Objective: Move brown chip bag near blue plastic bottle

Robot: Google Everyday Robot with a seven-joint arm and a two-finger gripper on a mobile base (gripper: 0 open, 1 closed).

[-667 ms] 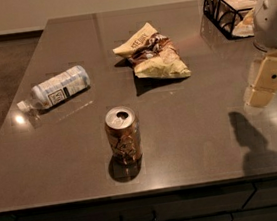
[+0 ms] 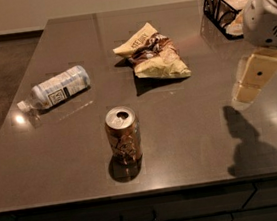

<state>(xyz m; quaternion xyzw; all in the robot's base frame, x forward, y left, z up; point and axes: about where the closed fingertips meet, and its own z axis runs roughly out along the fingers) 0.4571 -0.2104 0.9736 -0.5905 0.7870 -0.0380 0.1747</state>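
Observation:
The brown chip bag point(image 2: 152, 52) lies crumpled on the dark table top point(image 2: 191, 126), back of centre, tan-yellow with a dark brown middle patch. The blue plastic bottle point(image 2: 57, 87) lies on its side at the left, white cap pointing to the left edge. My gripper point(image 2: 246, 93) hangs at the right side of the table, well to the right of the bag and a little nearer than it, above the surface and holding nothing. Its white arm housing point(image 2: 268, 16) rises out of the top right corner.
A bronze-brown drink can point(image 2: 123, 134) stands upright, opened, front of centre. A black wire basket point(image 2: 223, 4) with pale packets sits at the back right, partly behind the arm. The table's front edge runs along the bottom, with drawers below.
My gripper has shifted slightly to the left. The bag, bottle and can have not moved.

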